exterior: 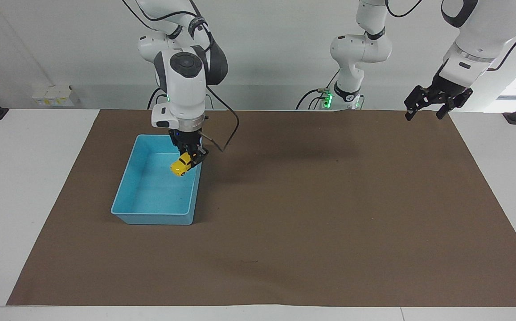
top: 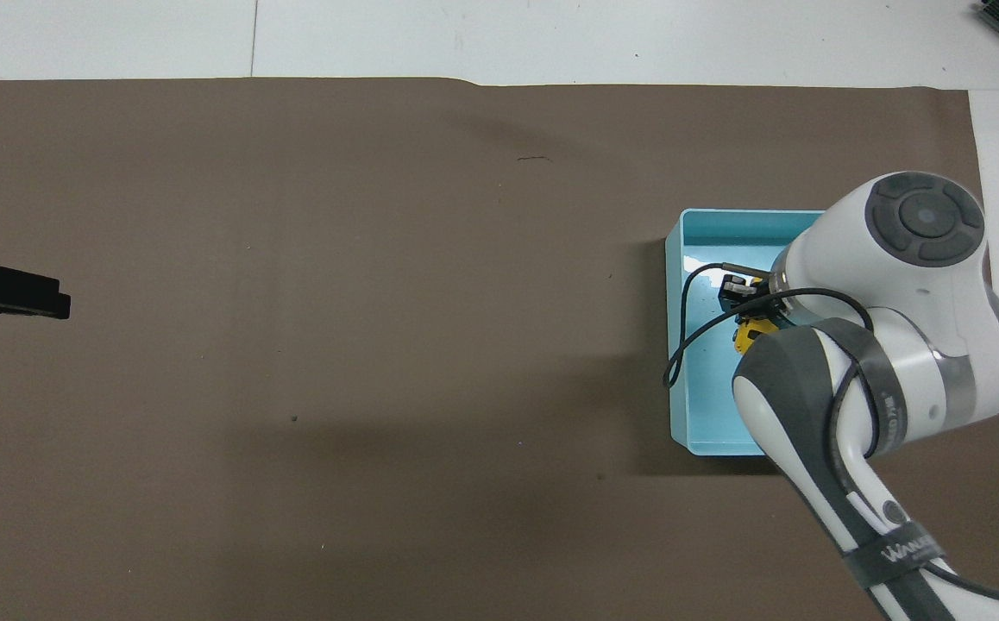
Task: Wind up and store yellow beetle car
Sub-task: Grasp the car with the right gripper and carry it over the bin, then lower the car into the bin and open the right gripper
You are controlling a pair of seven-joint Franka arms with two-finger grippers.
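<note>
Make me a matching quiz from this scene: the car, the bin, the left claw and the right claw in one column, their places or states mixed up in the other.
1. car
2. bin
3. left claw
4. right claw

A. open, waiting over the mat's corner
B. resting on the mat
C. shut, over the bin
D. held in the air

Pairs: 1-D, 2-B, 3-A, 4-C
</note>
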